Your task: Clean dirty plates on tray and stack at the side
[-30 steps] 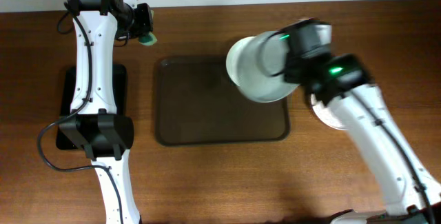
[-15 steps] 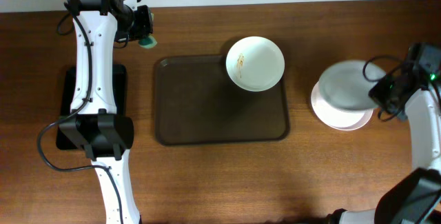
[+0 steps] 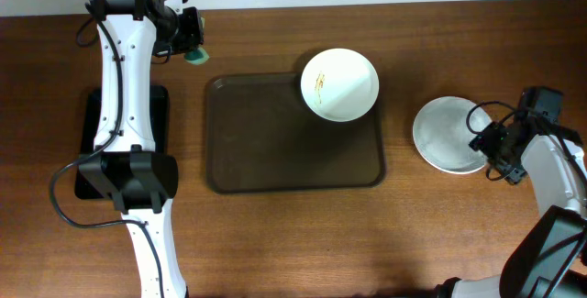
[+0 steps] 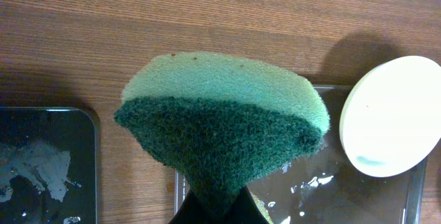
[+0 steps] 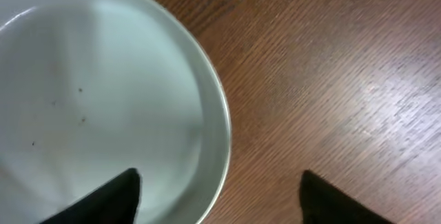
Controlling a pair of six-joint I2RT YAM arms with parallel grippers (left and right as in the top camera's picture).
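The dark brown tray [image 3: 275, 151] lies mid-table. A white plate [image 3: 341, 85] with thin brown smears sits on its far right corner, and shows at the right edge of the left wrist view [image 4: 391, 117]. Another white plate [image 3: 445, 135] rests on the table right of the tray. My right gripper [image 3: 492, 142] is open at that plate's right rim. In the right wrist view [image 5: 217, 198] one finger is over the plate [image 5: 96, 93] and the other over bare wood. My left gripper [image 3: 188, 34], far left, is shut on a green sponge [image 4: 220, 124].
A smaller black glossy tray [image 3: 158, 115] lies under the left arm, left of the brown tray, with wet streaks on it [image 4: 41, 162]. The table's far edge runs just behind the left gripper.
The right arm carried a white plate from over the tray to the right, set it on the plate lying there and opened its jaws. The left arm has not moved.
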